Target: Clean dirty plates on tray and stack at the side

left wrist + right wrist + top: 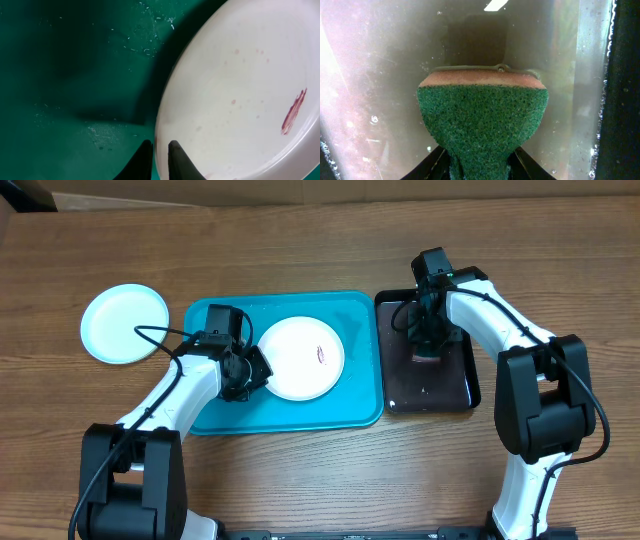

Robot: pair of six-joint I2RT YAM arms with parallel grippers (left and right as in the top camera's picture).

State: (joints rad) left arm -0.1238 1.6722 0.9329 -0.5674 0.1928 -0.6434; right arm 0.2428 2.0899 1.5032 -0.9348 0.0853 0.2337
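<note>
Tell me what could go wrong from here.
The left end effector straddles only the thin rim of the white plate, so the plate could slip or tip when lifted. The right end effector squeezes the sponge over the droplet-speckled black tray; carrying it across may drip.

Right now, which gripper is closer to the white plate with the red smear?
Left. The left gripper straddles the rim of the white plate on the turquoise tray; the right gripper is apart, over the black tray, holding a green sponge.
</note>
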